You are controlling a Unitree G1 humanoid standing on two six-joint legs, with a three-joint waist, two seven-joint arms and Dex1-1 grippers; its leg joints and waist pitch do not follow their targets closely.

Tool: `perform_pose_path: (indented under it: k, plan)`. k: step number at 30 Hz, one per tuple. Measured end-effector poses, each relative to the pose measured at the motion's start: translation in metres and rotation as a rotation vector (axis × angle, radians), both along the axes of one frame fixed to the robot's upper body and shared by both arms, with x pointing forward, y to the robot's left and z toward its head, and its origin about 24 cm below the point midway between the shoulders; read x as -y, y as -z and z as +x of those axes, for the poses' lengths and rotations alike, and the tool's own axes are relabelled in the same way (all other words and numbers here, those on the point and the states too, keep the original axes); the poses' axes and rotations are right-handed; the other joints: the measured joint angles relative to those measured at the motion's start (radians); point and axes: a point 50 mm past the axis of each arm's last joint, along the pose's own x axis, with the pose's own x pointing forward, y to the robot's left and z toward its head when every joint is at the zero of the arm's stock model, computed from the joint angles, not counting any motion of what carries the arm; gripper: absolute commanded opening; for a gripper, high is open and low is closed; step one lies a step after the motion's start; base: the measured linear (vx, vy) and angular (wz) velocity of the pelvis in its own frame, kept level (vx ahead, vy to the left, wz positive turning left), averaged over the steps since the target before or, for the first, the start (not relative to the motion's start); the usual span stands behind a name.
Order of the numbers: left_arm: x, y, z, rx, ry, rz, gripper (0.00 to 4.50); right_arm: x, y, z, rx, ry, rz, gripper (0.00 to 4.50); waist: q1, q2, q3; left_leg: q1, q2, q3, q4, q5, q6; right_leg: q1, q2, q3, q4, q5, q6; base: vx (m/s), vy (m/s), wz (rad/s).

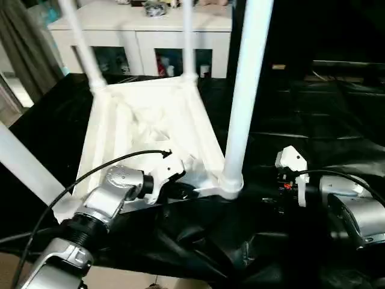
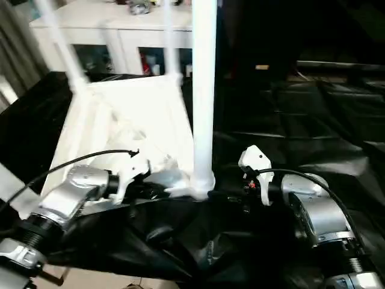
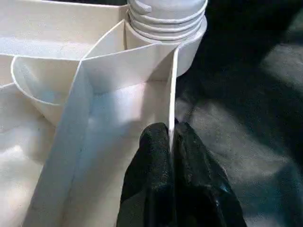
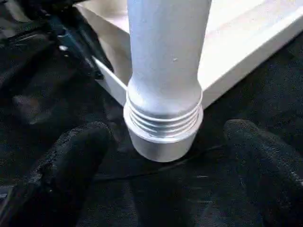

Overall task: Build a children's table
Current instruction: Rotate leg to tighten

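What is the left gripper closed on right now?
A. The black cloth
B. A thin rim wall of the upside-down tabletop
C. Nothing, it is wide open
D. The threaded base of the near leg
B. In the left wrist view the left gripper pinches the thin white rim wall of the tabletop, just beside the corner socket holding the leg.

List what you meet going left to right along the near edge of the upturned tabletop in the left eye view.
Left forearm → left gripper, shut on the tabletop rim → near leg in its corner socket → right gripper, open.
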Motion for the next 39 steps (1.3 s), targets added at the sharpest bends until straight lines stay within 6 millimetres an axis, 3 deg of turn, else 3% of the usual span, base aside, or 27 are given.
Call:
perform_pose_path:
  k: [11, 23, 31, 36, 39]
  plan:
    - [0.011, 0.0, 0.002, 0.052, -0.008, 0.012, 0.0, -0.038, 0.008, 0.02, 0.046, 0.036, 0.064, 4.44, -0.001, 0.002, -0.001, -0.002, -0.001, 0.0, -0.001, 0.0, 0.0, 0.0, 0.0, 0.0, -0.004, 0.0, 0.0, 0.0, 0.0, 0.0]
    - [0.007, -0.001, 0.003, 0.063, -0.011, 0.029, 0.0, -0.04, 0.012, 0.028, 0.044, 0.032, 0.039, 3.3, -0.002, -0.002, 0.0, -0.002, -0.001, 0.0, -0.005, 0.0, 0.0, 0.001, 0.0, 0.0, -0.013, 0.0, 0.0, 0.0, 0.0, 0.0]
    - [0.006, -0.001, 0.003, 0.061, -0.009, 0.029, 0.0, -0.039, 0.013, 0.029, 0.052, 0.032, 0.042, 2.83, -0.002, -0.004, 0.001, -0.002, -0.001, 0.0, -0.007, 0.0, 0.0, 0.001, 0.0, -0.001, -0.013, 0.0, 0.0, 0.0, 0.0, 0.0]
    - [0.008, 0.001, 0.007, 0.059, -0.061, 0.018, 0.0, -0.049, 0.02, 0.033, 0.058, 0.148, 0.092, 2.69, -0.007, -0.003, 0.0, 0.0, -0.001, 0.0, -0.008, 0.0, 0.0, 0.001, 0.0, -0.001, -0.013, 0.0, 0.0, 0.0, 0.0, 0.0]
    - [0.021, 0.002, 0.017, 0.08, -0.13, 0.027, 0.0, -0.056, 0.027, 0.039, 0.077, 0.329, 0.13, 2.68, -0.008, -0.002, -0.001, 0.0, -0.001, 0.0, -0.008, 0.0, 0.0, 0.001, 0.0, -0.002, -0.018, 0.0, 0.0, 0.0, 0.0, 0.0]
